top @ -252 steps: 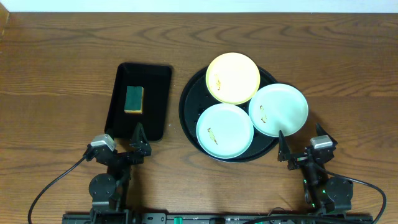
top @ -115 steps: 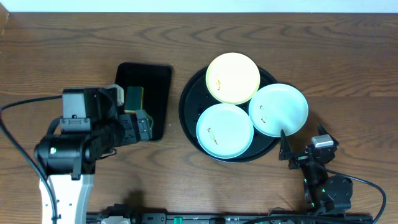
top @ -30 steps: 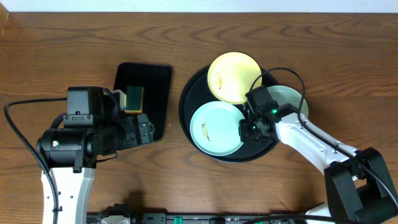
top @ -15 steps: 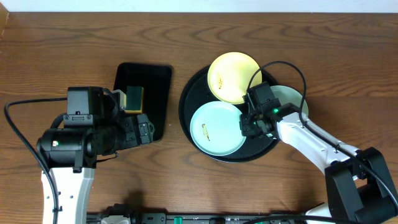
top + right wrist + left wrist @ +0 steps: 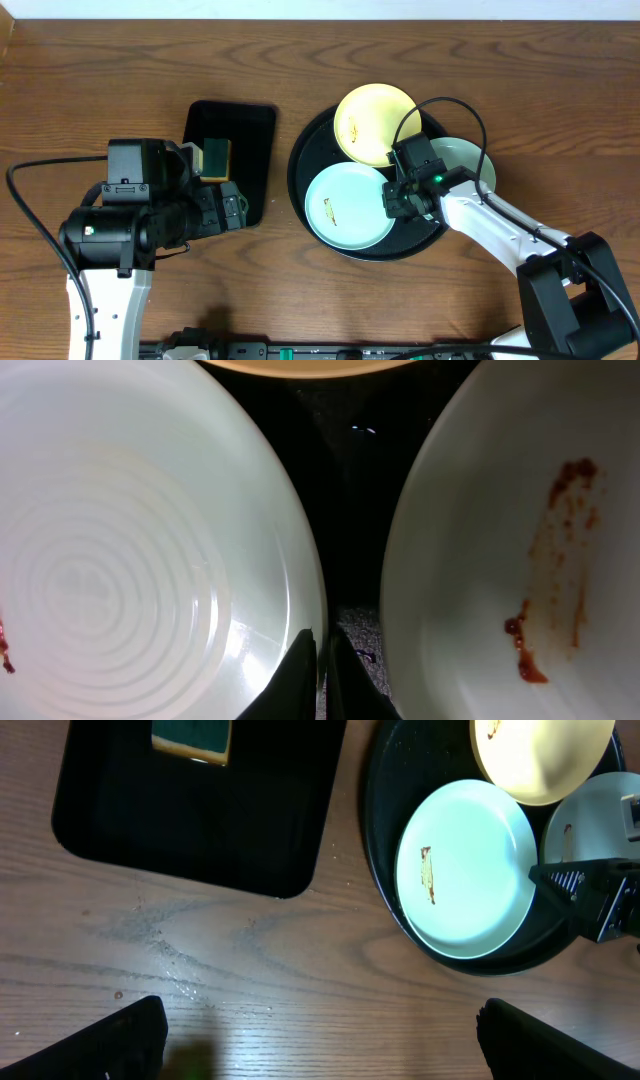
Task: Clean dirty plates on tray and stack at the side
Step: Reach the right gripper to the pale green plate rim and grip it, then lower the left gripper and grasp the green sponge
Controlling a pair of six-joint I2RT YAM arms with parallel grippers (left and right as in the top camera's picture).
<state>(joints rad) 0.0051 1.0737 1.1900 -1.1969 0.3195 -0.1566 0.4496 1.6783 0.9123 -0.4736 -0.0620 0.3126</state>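
Note:
The round black tray (image 5: 303,160) holds three plates. A pale yellow plate (image 5: 372,122) lies at its back, a mint-green plate (image 5: 345,205) at its front left, and a second mint-green plate (image 5: 472,160) at the right, partly under my right arm. My right gripper (image 5: 393,200) is shut on the right rim of the front-left plate (image 5: 120,560); its thin fingers (image 5: 300,670) pinch that rim in the right wrist view. The other mint plate (image 5: 500,560) shows a reddish-brown smear. My left gripper (image 5: 325,1040) hangs open over bare wood, left of the tray.
A rectangular black tray (image 5: 250,130) with a green and yellow sponge (image 5: 214,155) in it lies left of the round tray. My left arm's body stands over the table's front left. A cable loops above my right wrist.
My right gripper's jaws have closed onto the front-left mint plate's rim. The left arm has risen a little.

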